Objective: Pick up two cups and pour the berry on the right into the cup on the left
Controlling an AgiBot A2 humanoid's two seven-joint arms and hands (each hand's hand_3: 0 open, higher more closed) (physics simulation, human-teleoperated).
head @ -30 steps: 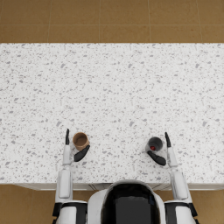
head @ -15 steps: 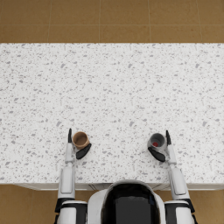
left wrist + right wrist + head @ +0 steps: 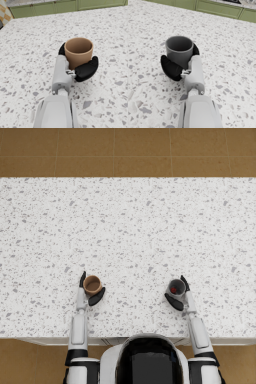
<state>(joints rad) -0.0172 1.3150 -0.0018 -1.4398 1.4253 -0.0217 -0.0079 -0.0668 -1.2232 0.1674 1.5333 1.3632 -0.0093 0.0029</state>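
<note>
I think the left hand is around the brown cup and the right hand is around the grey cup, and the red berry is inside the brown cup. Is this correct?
Not quite. The head view shows the red berry inside the grey cup, not the brown cup, which looks empty in the left wrist view. The rest holds: the left hand is around the brown cup, the right hand around the grey one.

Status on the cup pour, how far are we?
Done: both hands are wrapped around their cups, the left hand on the brown cup, the right hand on the grey cup. Both cups appear to sit on the counter. The berry lies in the grey cup. Left: lifting and pouring.
</note>
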